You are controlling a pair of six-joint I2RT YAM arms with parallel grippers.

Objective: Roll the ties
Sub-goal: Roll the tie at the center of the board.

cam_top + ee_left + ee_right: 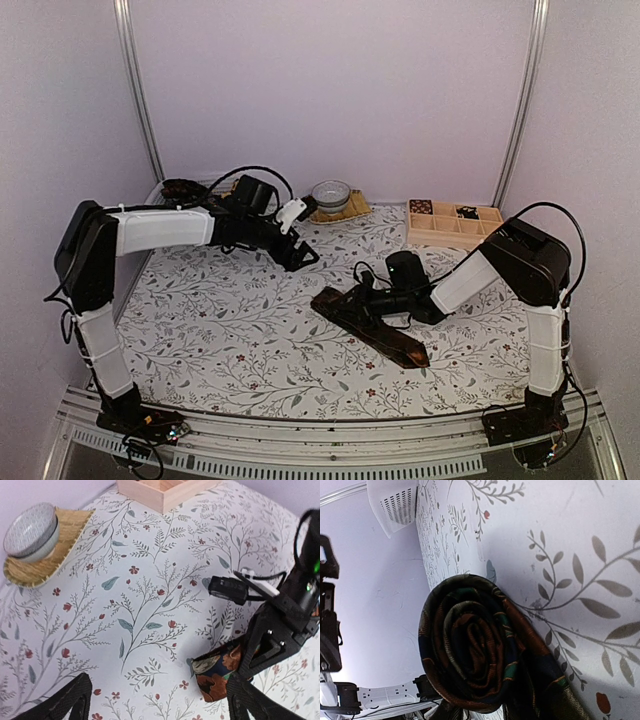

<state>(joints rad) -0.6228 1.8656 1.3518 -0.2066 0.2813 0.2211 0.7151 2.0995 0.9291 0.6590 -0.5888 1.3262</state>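
A dark tie (385, 330) with a red-brown-green pattern lies slanted on the floral cloth at centre right. Its far end is wound into a coil (475, 645) that fills the right wrist view. My right gripper (355, 298) is shut on this coil and holds it against the cloth; its fingers are mostly hidden behind the fabric. The coil's end (220, 672) and the right gripper (277, 630) also show in the left wrist view. My left gripper (305, 255) hovers open and empty above the cloth behind the tie, its fingers (65, 702) spread wide. More dark ties (185, 187) lie at the back left.
A wooden compartment box (455, 222) stands at the back right and shows in the left wrist view (160, 492). A patterned bowl (330, 193) sits on a straw mat (60, 540) at the back centre. Black cables loop around both arms.
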